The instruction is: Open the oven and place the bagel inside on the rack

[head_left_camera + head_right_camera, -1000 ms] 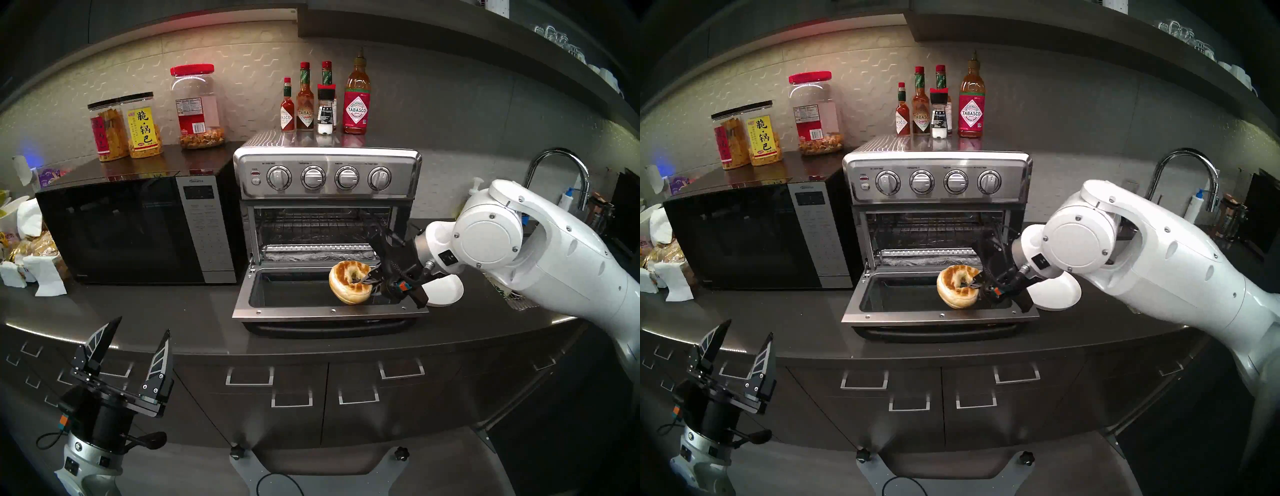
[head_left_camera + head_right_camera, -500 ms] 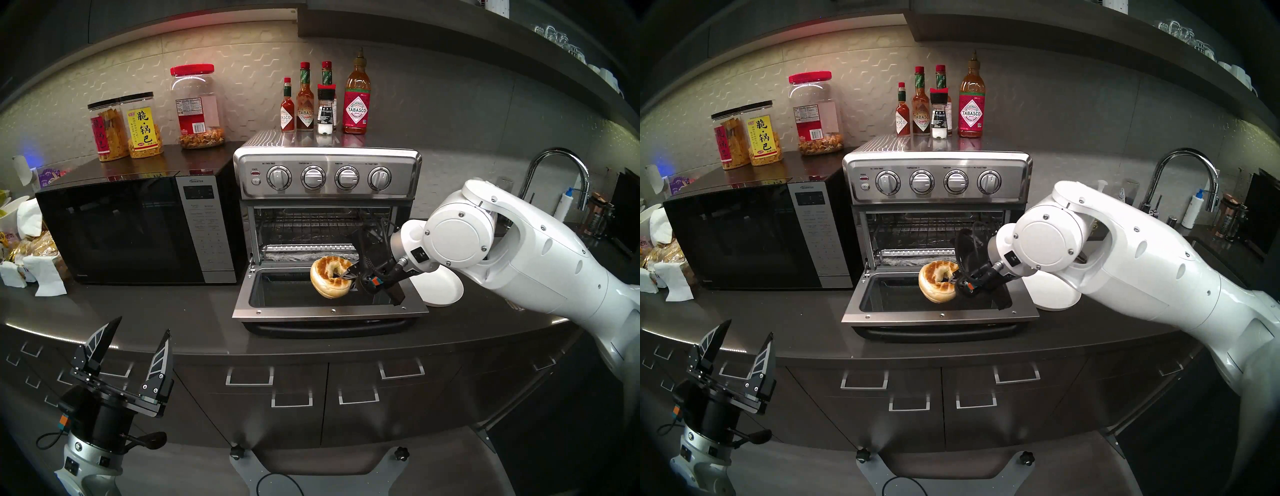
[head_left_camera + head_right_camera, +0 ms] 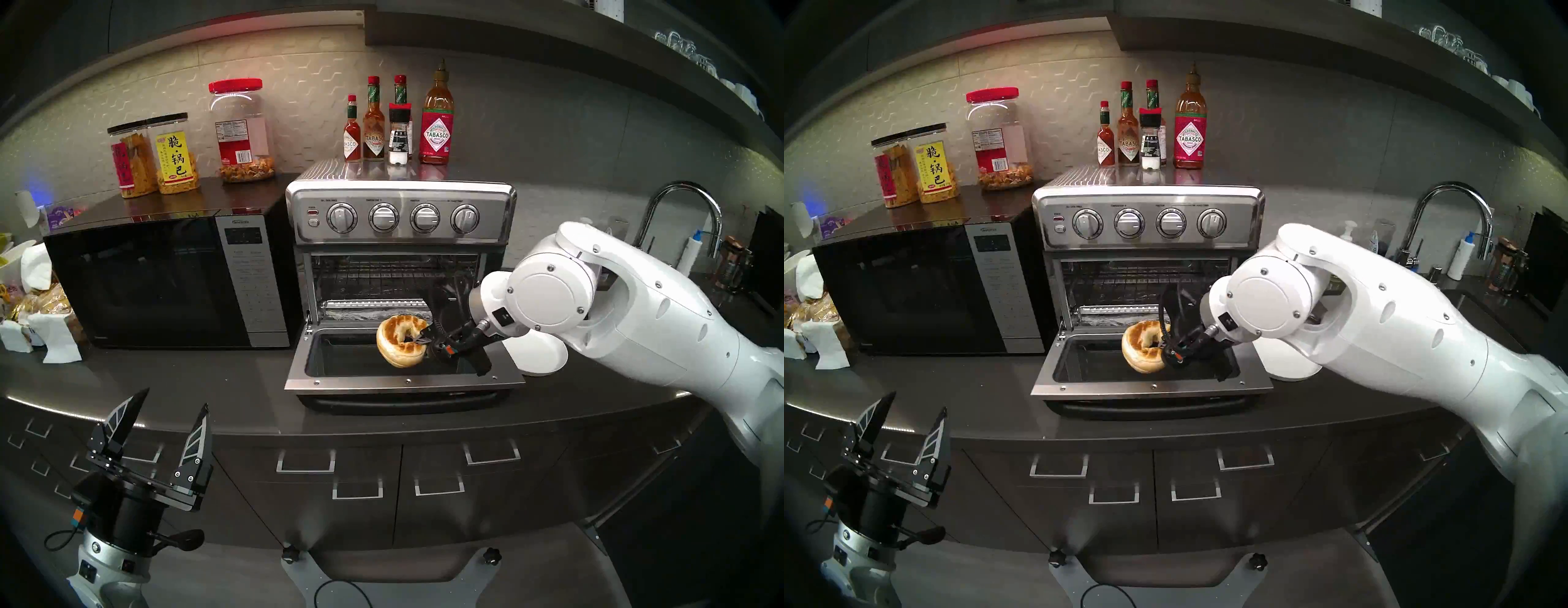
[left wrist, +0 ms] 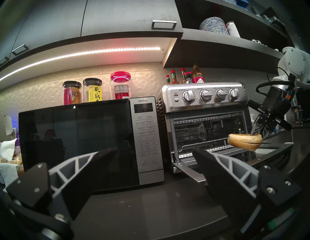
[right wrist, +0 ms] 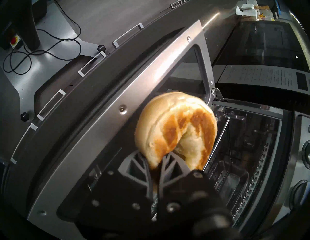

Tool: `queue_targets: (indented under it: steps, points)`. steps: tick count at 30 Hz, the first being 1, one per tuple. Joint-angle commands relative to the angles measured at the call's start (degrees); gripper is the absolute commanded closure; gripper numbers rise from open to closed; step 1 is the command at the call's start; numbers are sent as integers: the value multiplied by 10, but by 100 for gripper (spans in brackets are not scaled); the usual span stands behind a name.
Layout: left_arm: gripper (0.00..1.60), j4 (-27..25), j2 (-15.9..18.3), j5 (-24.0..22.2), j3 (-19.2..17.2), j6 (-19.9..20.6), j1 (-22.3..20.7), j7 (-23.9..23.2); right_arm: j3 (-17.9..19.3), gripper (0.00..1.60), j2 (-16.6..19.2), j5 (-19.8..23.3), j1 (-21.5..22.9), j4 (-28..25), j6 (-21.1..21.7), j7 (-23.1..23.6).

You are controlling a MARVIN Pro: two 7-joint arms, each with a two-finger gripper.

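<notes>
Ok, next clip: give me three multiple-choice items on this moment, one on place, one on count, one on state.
1. Where is the bagel?
A. on the white plate
B. in the air above the open oven door
C. on the rack

2. How many round knobs does the toaster oven have?
A. two
B. four
C. six

3. What state is the left gripper in?
A. open, empty
B. shut on the bagel
C. shut on the door handle

Answers:
1 B: the right gripper holds it over the oven door, short of the rack.
2 B: four across the front panel.
3 A: its fingers stand apart, holding nothing.
</notes>
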Motion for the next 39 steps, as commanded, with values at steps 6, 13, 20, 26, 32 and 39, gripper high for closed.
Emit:
queue_targets:
  steps: [6, 13, 20, 26, 32, 39]
  points:
    - [0, -12, 0, 0, -1, 0, 0, 0, 4, 160, -64, -32, 43, 10, 51, 30]
    - [0, -12, 0, 0, -1, 0, 0, 0, -11, 160, -106, -62, 38, 33, 82, 29]
    - [0, -12, 0, 0, -1, 0, 0, 0, -18, 160, -137, -76, 30, 50, 111, 14]
    - [0, -12, 0, 0, -1, 0, 1, 0, -18, 160, -149, -86, 22, 53, 138, 2]
    - [0, -12, 0, 0, -1, 0, 1, 0, -26, 160, -159, -95, 12, 54, 156, -8]
    - [0, -12, 0, 0, -1, 0, 1, 0, -26, 160, -170, -102, 5, 65, 170, -19]
